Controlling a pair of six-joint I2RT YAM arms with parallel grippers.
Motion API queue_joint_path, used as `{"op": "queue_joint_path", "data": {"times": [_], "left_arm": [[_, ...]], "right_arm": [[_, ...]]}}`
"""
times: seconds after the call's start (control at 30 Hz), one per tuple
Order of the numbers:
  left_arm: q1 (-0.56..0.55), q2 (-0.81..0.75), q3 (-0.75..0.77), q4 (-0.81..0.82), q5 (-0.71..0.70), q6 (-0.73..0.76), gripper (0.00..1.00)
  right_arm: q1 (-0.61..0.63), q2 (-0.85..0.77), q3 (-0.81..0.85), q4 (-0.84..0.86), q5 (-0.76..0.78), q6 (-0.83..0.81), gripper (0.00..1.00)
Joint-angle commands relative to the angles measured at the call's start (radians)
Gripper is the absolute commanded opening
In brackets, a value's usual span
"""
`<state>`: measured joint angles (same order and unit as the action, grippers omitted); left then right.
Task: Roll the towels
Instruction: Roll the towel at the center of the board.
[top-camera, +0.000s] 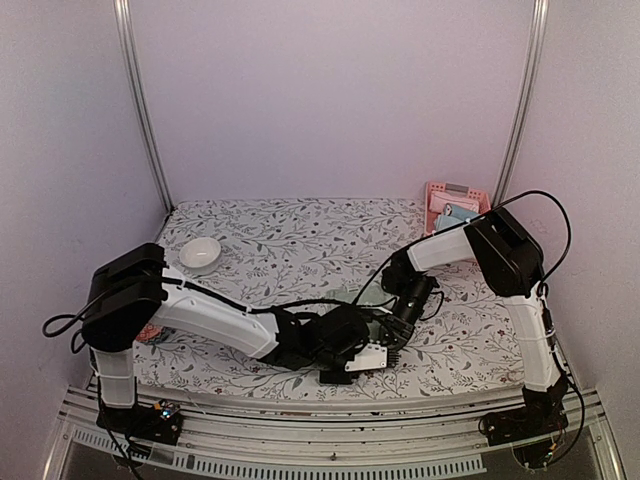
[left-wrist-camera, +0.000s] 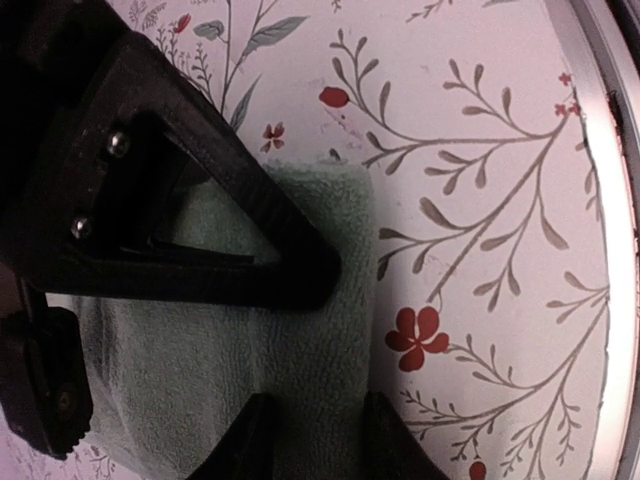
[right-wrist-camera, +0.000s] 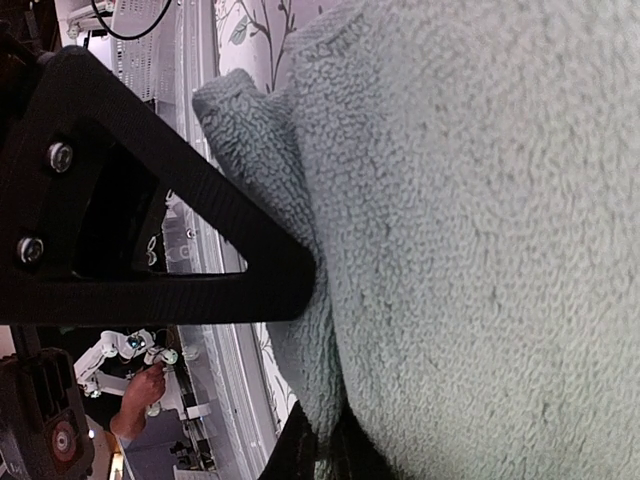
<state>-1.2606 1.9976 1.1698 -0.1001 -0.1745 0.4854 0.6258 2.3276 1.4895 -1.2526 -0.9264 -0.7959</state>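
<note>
The pale sage-green towel (left-wrist-camera: 190, 380) lies on the flowered tablecloth, partly rolled, and fills the right wrist view (right-wrist-camera: 480, 240). In the top view it is almost hidden under both grippers near the table's front middle. My left gripper (left-wrist-camera: 315, 425) (top-camera: 362, 352) is closing its fingers round the towel's folded right edge. My right gripper (right-wrist-camera: 325, 445) (top-camera: 397, 330) pinches a fold of the same towel between its fingertips. The light blue towel (top-camera: 452, 213) sits in the pink basket at the back right. The panda patch is not in view.
The pink slatted basket (top-camera: 438, 190) stands against the back right corner. A white bowl (top-camera: 200, 252) sits at the left. A small colourful object (top-camera: 150, 335) lies under the left arm. The table's metal front rail (left-wrist-camera: 600, 200) runs close to the towel.
</note>
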Motion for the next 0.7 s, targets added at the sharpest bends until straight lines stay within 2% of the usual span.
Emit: {"op": "queue_joint_path", "data": {"times": [0.0,0.13,0.23,0.33,0.43,0.57,0.67], "left_arm": [[0.012,0.078,0.013,-0.064,-0.045,0.009,0.31],[0.012,0.092,0.034,-0.130,-0.020,-0.024,0.23],[0.013,0.063,0.030,-0.162,0.012,-0.057,0.19],[0.012,0.036,0.037,-0.202,0.053,-0.096,0.15],[0.011,0.017,0.052,-0.259,0.111,-0.131,0.12],[0.012,-0.001,0.069,-0.321,0.207,-0.177,0.10],[0.012,-0.003,0.073,-0.347,0.242,-0.214,0.10]], "right_arm": [[0.001,0.079,-0.028,0.081,0.200,0.003,0.07],[-0.007,0.010,-0.026,0.034,0.192,-0.020,0.15],[-0.030,-0.075,-0.011,-0.005,0.169,-0.049,0.24],[-0.057,-0.103,0.036,-0.024,0.134,-0.057,0.29],[-0.071,-0.076,0.072,0.017,0.133,-0.010,0.29],[-0.069,0.006,0.122,0.095,0.206,0.113,0.26],[-0.063,0.070,0.168,0.122,0.238,0.139,0.26]]}}
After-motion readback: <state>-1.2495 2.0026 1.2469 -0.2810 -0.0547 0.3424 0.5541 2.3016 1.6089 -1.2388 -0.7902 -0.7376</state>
